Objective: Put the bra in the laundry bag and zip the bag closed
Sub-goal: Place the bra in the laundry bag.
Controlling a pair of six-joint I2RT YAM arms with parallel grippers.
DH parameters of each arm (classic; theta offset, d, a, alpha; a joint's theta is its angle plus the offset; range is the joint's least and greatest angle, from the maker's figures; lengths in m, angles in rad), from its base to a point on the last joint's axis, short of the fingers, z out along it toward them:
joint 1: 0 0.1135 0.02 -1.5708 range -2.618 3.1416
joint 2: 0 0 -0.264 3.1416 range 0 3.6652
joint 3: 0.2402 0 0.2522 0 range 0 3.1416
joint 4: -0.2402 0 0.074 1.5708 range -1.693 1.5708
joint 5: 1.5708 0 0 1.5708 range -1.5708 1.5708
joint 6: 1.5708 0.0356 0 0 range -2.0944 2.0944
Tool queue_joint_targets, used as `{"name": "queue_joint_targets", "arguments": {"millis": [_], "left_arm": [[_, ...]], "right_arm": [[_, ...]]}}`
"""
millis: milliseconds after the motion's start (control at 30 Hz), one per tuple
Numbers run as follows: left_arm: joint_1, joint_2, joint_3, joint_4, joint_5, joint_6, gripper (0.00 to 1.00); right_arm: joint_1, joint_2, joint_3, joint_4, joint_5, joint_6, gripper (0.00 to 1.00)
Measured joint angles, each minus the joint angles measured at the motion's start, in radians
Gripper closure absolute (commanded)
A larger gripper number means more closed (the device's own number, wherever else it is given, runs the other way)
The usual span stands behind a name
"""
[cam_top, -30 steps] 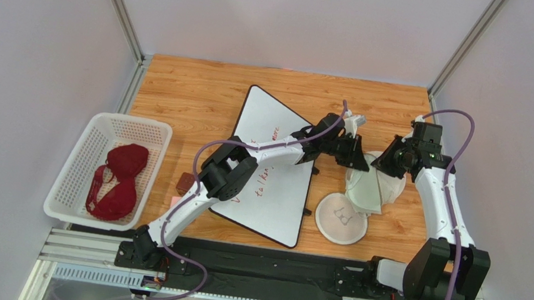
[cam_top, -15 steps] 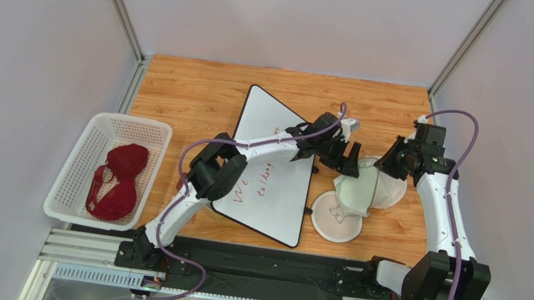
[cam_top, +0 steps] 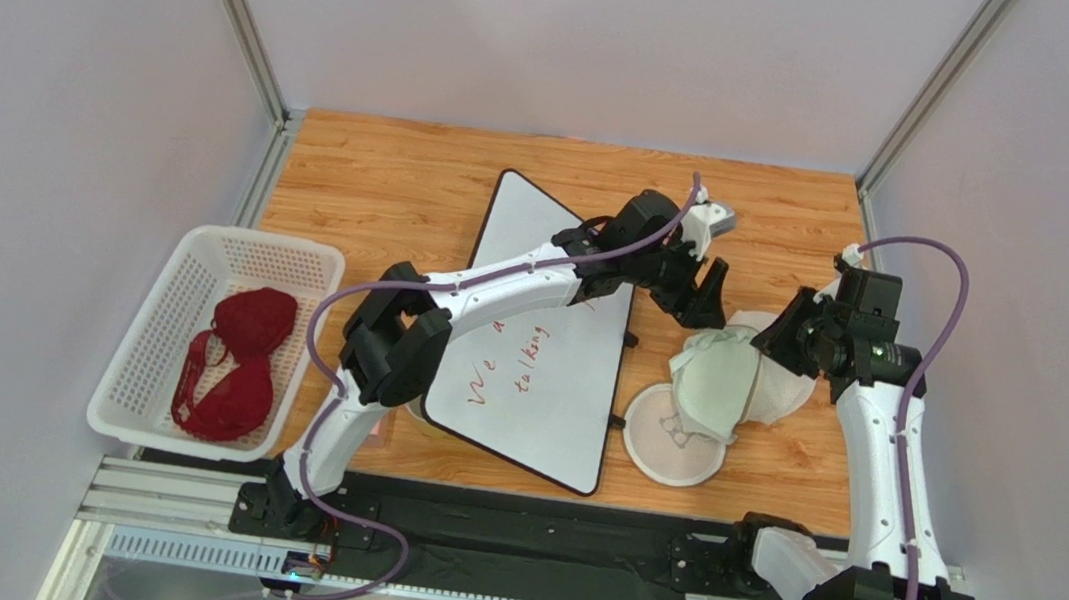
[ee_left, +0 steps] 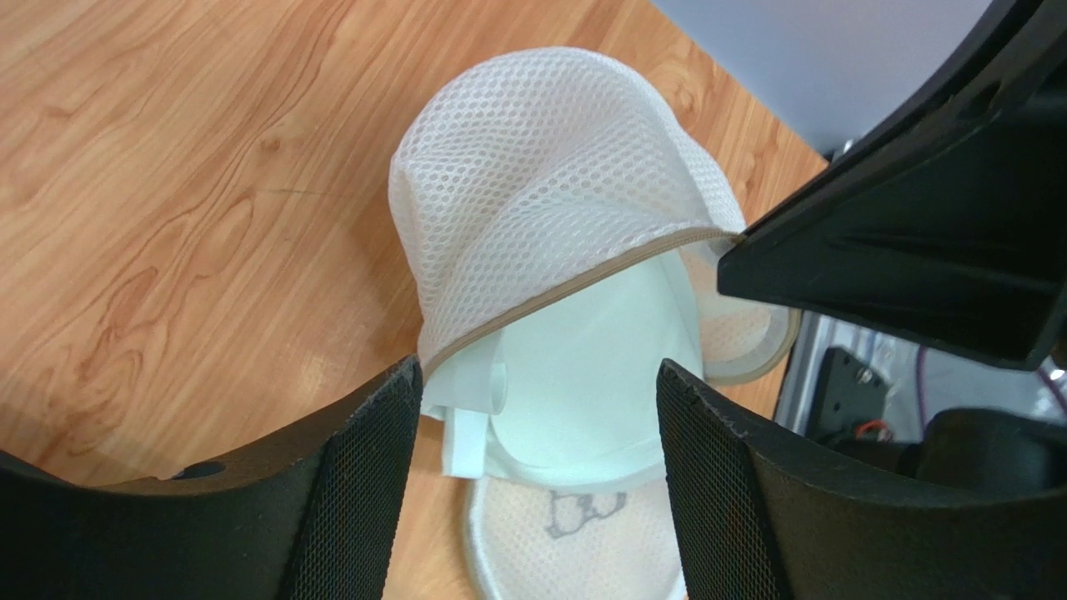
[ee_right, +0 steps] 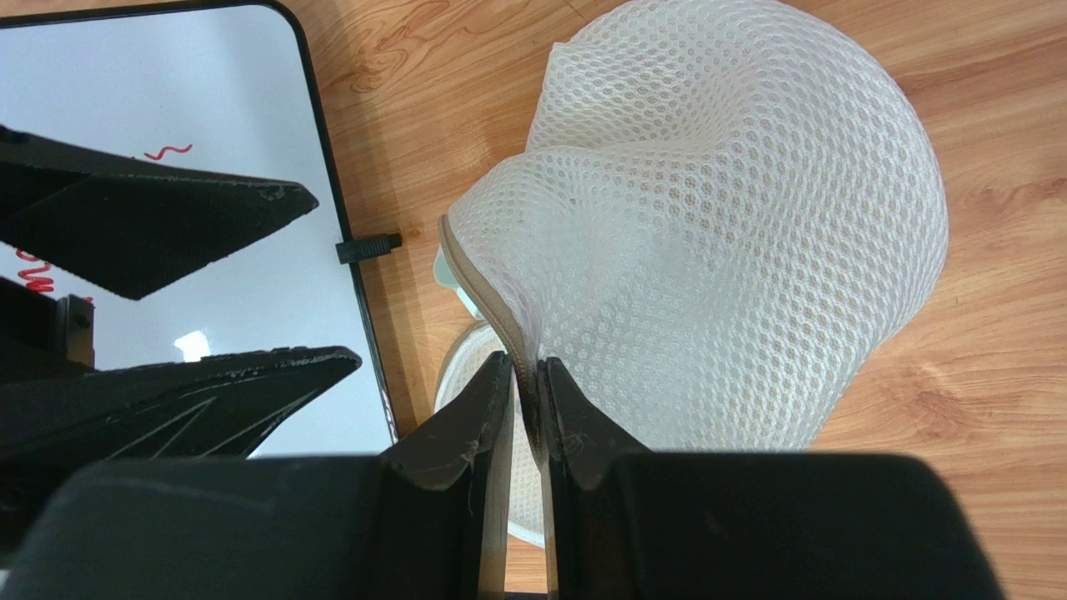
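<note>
The maroon bra [cam_top: 235, 357] lies in the white basket at the far left. The white mesh laundry bag [cam_top: 728, 383] slumps on its side at the right, its mouth open over its disc lid [cam_top: 680, 441], which bears a small icon. My right gripper [cam_top: 774, 346] is shut on the bag's zip rim [ee_right: 495, 300]; that rim runs between its fingertips [ee_right: 557, 406]. My left gripper [ee_left: 539, 481] hovers open just above the bag [ee_left: 551, 188] and lid [ee_left: 576, 538], touching neither. In the top view the left gripper [cam_top: 699, 301] sits left of and beyond the bag.
A white perforated basket [cam_top: 275, 242] stands at the table's left edge. A whiteboard [cam_top: 542, 223] with red writing lies under the left arm, its edge [ee_right: 338, 225] close to the bag. Grey walls close in both sides.
My left gripper has opened, let go of the bag's rim and drawn back from it. The bag's mouth has sagged toward the lid. My right gripper has risen slightly, still gripping.
</note>
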Motion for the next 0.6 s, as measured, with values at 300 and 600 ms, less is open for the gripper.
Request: {"name": "queue_joint_targets", "arguments": {"millis": [300, 600], "left_arm": [[-0.040, 0.032, -0.005, 0.018, 0.010, 0.221, 0.33], [-0.069, 0.167, 0.089, 0.043, -0.052, 0.285, 0.64]], "right_arm": [[0.000, 0.007, -0.006, -0.007, -0.011, -0.020, 0.84], [0.002, 0.014, -0.005, -0.011, -0.050, -0.022, 0.86]]}}
